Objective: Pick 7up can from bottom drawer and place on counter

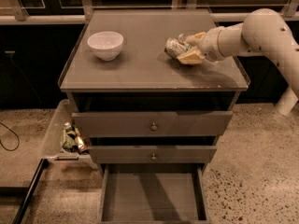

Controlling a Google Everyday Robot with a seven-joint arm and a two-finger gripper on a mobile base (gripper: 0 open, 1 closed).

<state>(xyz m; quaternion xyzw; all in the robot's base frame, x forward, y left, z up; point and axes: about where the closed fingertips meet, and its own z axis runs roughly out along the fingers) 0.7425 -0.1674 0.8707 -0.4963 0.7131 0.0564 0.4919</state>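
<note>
The 7up can [173, 46], silver and green and dented, is held on its side between my gripper's tan fingers [190, 58]. My gripper [184, 49] reaches in from the right, shut on the can, just over the right half of the counter [140, 69]. I cannot tell whether the can touches the surface. The bottom drawer [152, 197] is pulled open below, and its floor is bare.
A white bowl [105, 44] stands on the counter's left side. The two knobbed drawers [153, 125] above the bottom one are closed. A clear bin [60, 141] with a few bottles sits left of the cabinet. My white arm [266, 29] spans the right side.
</note>
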